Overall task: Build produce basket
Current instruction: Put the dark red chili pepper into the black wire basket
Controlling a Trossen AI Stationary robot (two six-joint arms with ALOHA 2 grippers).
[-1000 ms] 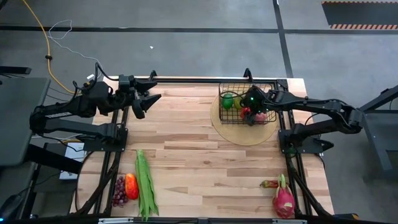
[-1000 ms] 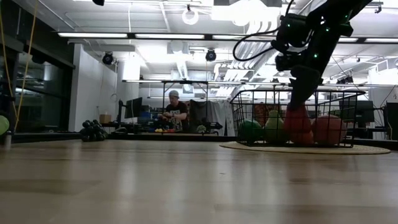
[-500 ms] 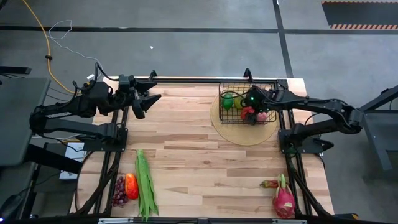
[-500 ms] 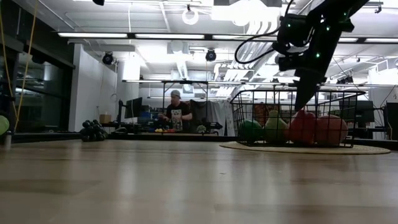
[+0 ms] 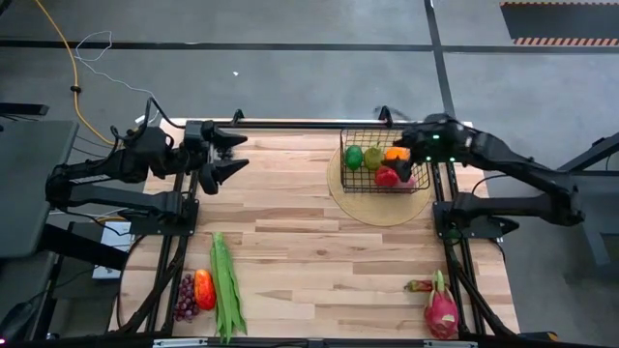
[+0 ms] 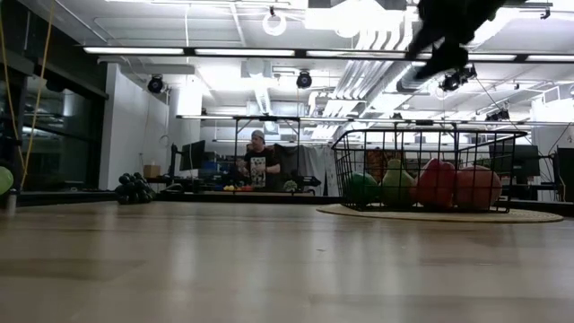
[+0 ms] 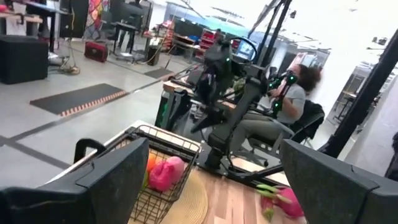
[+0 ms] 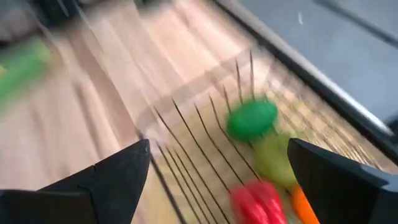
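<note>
The black wire basket stands on a round tan mat at the table's far right. It holds a green pepper, a pear, an orange piece, a red piece and a pinkish apple. My right gripper hangs open above the basket, well clear of the fruit. My left gripper waits open and level at the far left edge, with the basket ahead of it. Green beans, a red-orange pepper and grapes lie near left.
A pink dragon fruit and a small red-green piece lie at the near right corner. The middle of the wooden table is bare boards. A person sits in the room beyond the table.
My right gripper has let go of the red piece, which now lies in the basket among the others. It has risen out of the basket, from down among the fruit to high above the rim. My left gripper has turned a little at the wrist.
</note>
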